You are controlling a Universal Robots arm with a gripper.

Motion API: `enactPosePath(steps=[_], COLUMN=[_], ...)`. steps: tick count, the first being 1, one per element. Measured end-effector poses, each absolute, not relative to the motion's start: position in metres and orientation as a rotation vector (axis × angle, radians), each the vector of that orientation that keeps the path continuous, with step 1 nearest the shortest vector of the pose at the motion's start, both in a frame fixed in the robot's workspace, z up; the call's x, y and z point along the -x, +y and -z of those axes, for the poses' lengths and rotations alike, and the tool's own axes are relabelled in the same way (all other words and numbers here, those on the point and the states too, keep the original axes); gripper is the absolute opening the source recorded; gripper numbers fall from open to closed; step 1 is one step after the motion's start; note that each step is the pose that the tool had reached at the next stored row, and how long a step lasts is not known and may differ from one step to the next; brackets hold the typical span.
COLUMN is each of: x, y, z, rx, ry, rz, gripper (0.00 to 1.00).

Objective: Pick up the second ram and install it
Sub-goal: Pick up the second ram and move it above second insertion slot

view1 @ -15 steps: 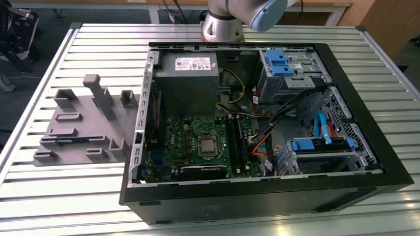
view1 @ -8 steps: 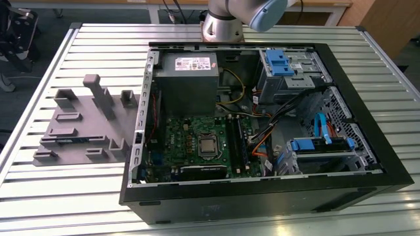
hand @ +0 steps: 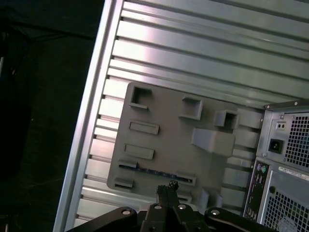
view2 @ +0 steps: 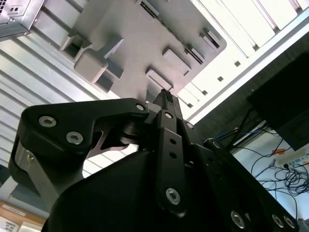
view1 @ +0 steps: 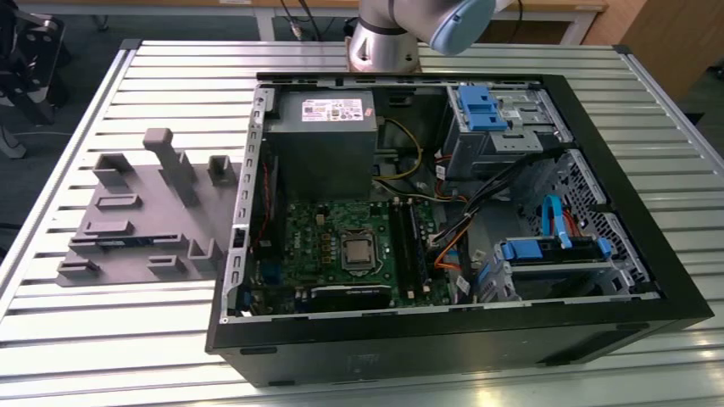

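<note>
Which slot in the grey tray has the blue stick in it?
The long slot nearest the hand: the blue ram sits in it. The tray's other slots look empty.

- Grey fixture plate (view2: 140, 38) lies flat on the slatted aluminium table (view2: 43, 63).
- The plate carries raised blocks (view2: 91, 63) on one side and shallow rectangular slots (view2: 176, 60) on the other.
- Gripper (view2: 165, 96): black linkage body in the foreground, with the fingers drawn together into one narrow tip and nothing between them.
- The tip overlaps the plate's edge, just beside a slot.
- Vented metal case corner (view2: 12, 14) sits apart from the plate, past the blocks.
- Loose cables (view2: 285, 174) are off the table, well away from the plate.
</note>
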State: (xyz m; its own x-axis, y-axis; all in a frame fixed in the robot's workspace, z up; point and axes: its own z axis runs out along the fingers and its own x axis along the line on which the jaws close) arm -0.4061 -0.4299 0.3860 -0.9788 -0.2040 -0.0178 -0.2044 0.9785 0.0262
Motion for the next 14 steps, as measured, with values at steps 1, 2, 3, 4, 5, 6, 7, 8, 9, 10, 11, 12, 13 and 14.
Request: enactPosePath(steps=[1, 2, 3, 4, 5, 6, 7, 8, 9, 10, 11, 12, 13, 14], x=[0.4062, 0.4062, 0.4063, 0.4064, 0.4064, 0.4064, 0.4064, 0.4065, 0.4065, 0.4065, 0.4066, 0.4066, 0.4066, 0.4067], y=[-0.4298, -0.4298, -0.4298, -0.4298, -0.4298, -0.4298, -0.4298, -0.4298, -0.4298, -0.4298, -0.4298, -0.4298, -0.4298, -0.4298], z=[-0.386, -0.386, -0.3859, -0.3859, -0.3858, -0.3857, -0.3856, -0.3855, -0.3854, -0.3853, -0.3852, -0.3851, -0.385, -0.385], rx=[0.336, 0.352, 0.369, 0.385, 0.401, 0.415, 0.43, 0.443, 0.457, 0.469, 0.482, 0.493, 0.505, 0.516], ry=[3.108, 3.107, 3.105, 3.103, 3.101, 3.099, 3.098, 3.096, 3.094, 3.092, 3.091, 3.089, 3.087, 3.085], rz=[-0.044, -0.044, -0.044, -0.044, -0.044, -0.044, -0.044, -0.044, -0.044, -0.044, -0.044, -0.044, -0.044, -0.044], gripper=[0.11, 0.11, 0.11, 0.11, 0.11, 0.11, 0.11, 0.11, 0.11, 0.11, 0.11, 0.11, 0.11, 0.11])
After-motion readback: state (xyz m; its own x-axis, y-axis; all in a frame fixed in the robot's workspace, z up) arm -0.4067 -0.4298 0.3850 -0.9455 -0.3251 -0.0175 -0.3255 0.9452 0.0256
